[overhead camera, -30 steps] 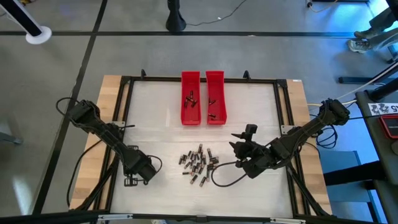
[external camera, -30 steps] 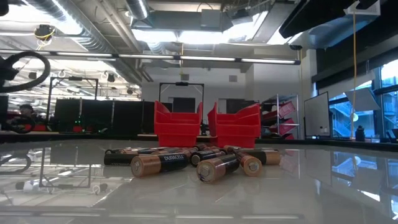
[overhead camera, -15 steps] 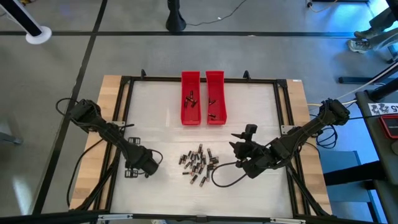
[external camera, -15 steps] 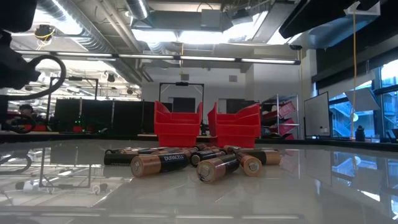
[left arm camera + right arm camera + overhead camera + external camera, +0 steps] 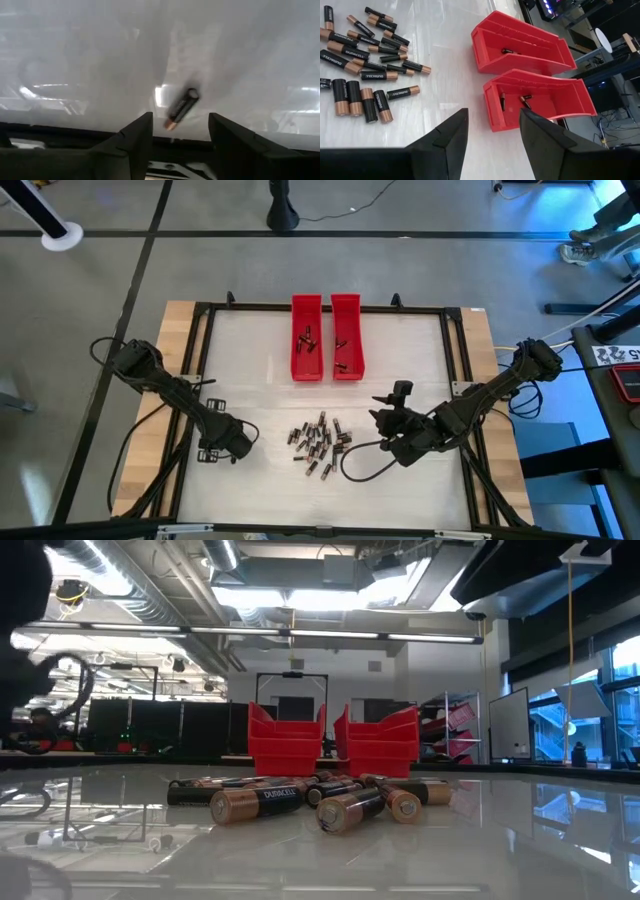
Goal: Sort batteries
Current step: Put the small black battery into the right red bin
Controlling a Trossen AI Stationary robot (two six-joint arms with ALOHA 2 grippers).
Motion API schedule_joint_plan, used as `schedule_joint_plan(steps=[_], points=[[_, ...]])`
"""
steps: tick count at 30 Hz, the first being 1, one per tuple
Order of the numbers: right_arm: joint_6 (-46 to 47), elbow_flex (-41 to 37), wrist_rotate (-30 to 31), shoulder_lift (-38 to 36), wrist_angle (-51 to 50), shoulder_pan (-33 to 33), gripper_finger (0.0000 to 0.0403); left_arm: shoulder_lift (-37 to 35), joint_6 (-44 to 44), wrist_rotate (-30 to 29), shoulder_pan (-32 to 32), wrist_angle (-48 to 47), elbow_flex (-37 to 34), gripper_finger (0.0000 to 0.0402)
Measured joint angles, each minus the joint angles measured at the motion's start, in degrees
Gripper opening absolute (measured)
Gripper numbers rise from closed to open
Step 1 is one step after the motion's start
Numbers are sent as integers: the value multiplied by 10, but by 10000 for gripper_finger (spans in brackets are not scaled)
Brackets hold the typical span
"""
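Note:
A pile of batteries (image 5: pixel 320 442) (image 5: pixel 365 65) lies on the white table near its front middle. Two red trays (image 5: pixel 306 338) (image 5: pixel 346 338) stand side by side at the far middle, each with a few batteries inside (image 5: pixel 502 101). My left gripper (image 5: pixel 207 455) (image 5: pixel 177 131) stands open low over the table left of the pile. A single battery (image 5: pixel 181 107) lies flat on the table just beyond the gap between its fingers. My right gripper (image 5: pixel 380 420) (image 5: pixel 492 145) is open and holds nothing, right of the pile.
A black frame (image 5: pixel 200 360) runs around the white surface, with wooden table edges (image 5: pixel 175 330) outside it. Bare table lies between the pile and the trays. A cable (image 5: pixel 355 465) loops on the table near my right gripper.
My left gripper has gone a little toward the table's far edge. The pile, the trays and my right arm have kept still.

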Motion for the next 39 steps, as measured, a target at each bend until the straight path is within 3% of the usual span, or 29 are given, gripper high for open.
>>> schedule_joint_plan(steps=[8, 22, 33, 39], points=[[0, 0, 0, 0, -1, 0, 177, -1, 32, 26, 0, 53, -54, 170], [0, 0, 0, 0, 0, 0, 177, -1, 49, 40, 0, 66, -54, 14], [0, 0, 0, 0, 0, 0, 177, -27, 47, -25, 0, 55, 22, 13], [0, 0, 0, 0, 0, 0, 177, -66, 19, -109, 11, 62, 68, 13]])
